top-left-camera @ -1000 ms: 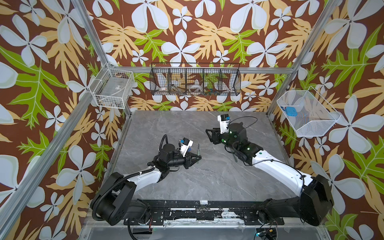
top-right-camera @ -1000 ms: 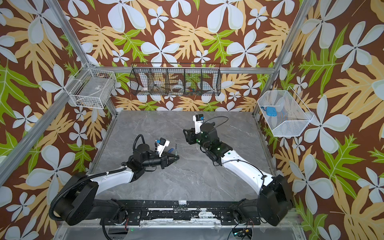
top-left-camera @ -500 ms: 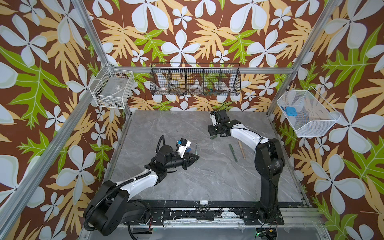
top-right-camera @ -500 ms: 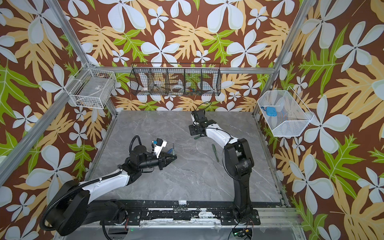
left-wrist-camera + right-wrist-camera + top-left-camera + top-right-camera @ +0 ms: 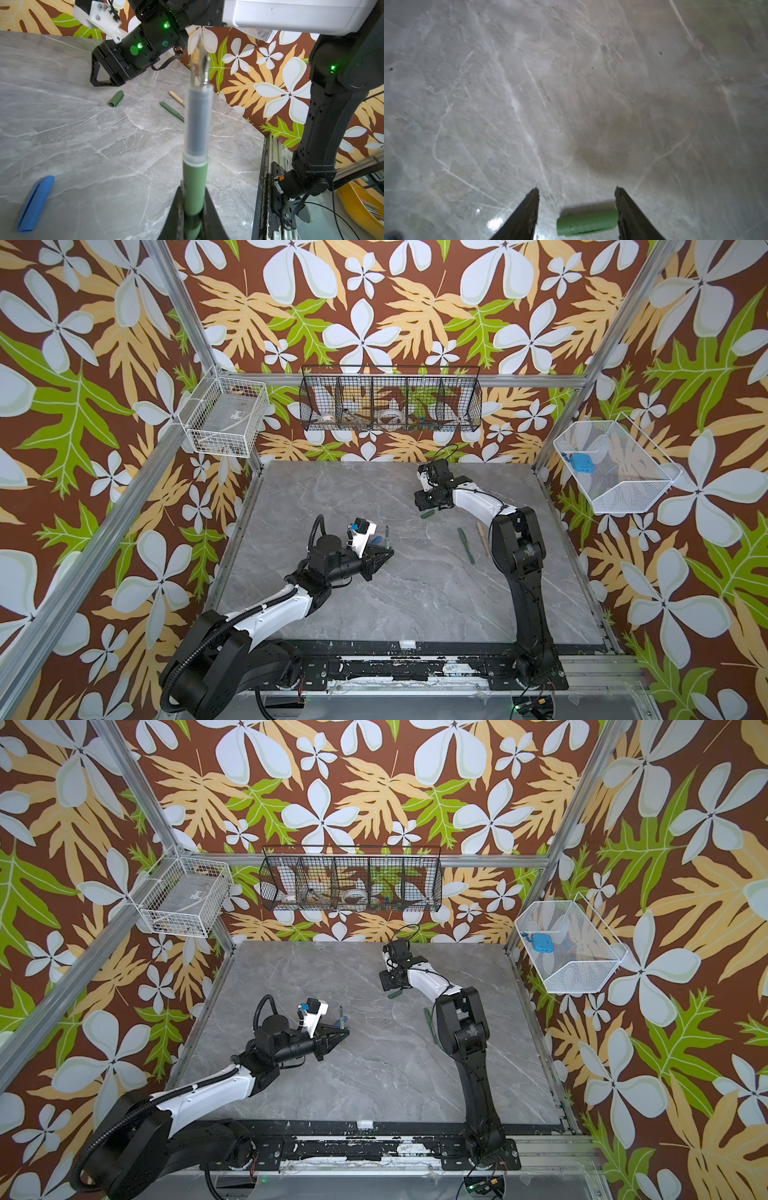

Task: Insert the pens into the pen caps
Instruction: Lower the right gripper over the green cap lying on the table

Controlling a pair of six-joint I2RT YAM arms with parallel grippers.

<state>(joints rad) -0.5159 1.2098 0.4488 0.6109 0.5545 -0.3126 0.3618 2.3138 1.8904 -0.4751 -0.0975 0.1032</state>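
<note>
Left wrist view: left gripper [image 5: 193, 199] jaws clamped on 1 green pen [image 5: 195, 182].
Right wrist view: right gripper [image 5: 577, 188] jaws apart, green cap [image 5: 587, 224] between them.

White shells [image 5: 270, 614] are set between black joints [image 5: 517, 549] on each arm [image 5: 530, 614]; black cables [image 5: 316, 526] are looped alongside; the right end effector [image 5: 576, 189] is moulded in black.

A green pen [image 5: 195, 187], green cap [image 5: 586, 224], blue cap [image 5: 34, 203], tan pen [image 5: 176, 97], grey marbled table [image 5: 83, 135].
</note>
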